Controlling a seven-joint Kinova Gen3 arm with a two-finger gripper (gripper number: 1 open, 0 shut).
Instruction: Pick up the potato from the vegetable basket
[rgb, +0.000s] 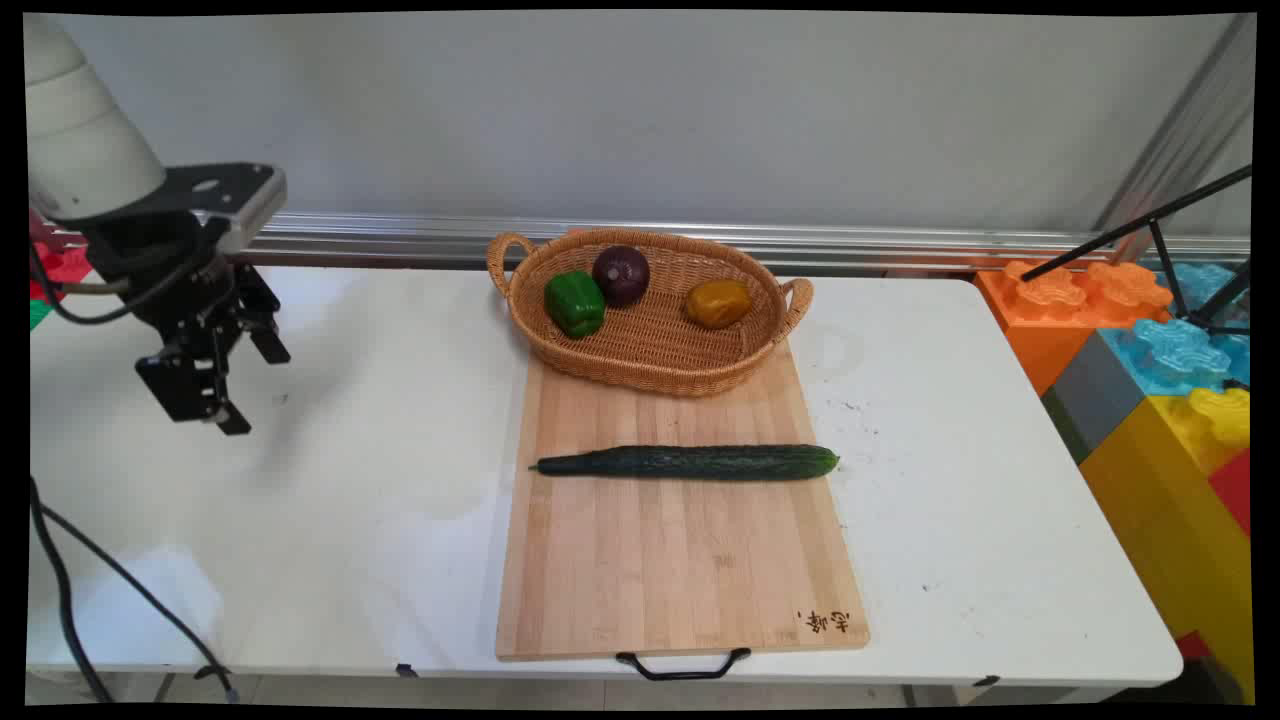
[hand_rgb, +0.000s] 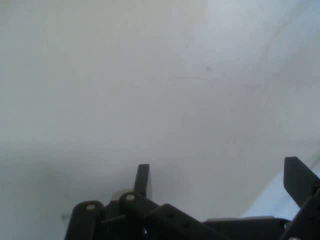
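While my arm hangs in from the upper left, my gripper (rgb: 250, 390) is poised in the air above the bare left part of the white table (rgb: 330, 500), tilted so that it points down and a little toward the near side. My two fingers (hand_rgb: 143, 180) stand apart with nothing between them — in the hand view only blank white table surface shows past their tips. Black cables trail from my wrist and loop down across the table's near-left corner. Nothing lies close to me; everything else sits well to my side, around the middle of the table. There is one wooden cutting board (rgb: 680, 560), laid lengthwise, with a black handle at its near edge and a small burned mark in its near right corner. One cucumber (rgb: 690, 462) lies crosswise on it, dark green and long, its blunt end reaching the board's right edge. One oval wicker basket (rgb: 650, 355) with two loop handles rests on the board's far end, overhanging it on both sides. Inside the basket I count three things — one green pepper (rgb: 574, 302) at the left, one dark purple onion (rgb: 621, 274) just beside it toward the wall, and one brownish-yellow piece (rgb: 718, 303) at the right, apart from the other two. Beyond the table's right end stands a stack of large toy blocks (rgb: 1150, 350) in orange, blue, yellow and grey.
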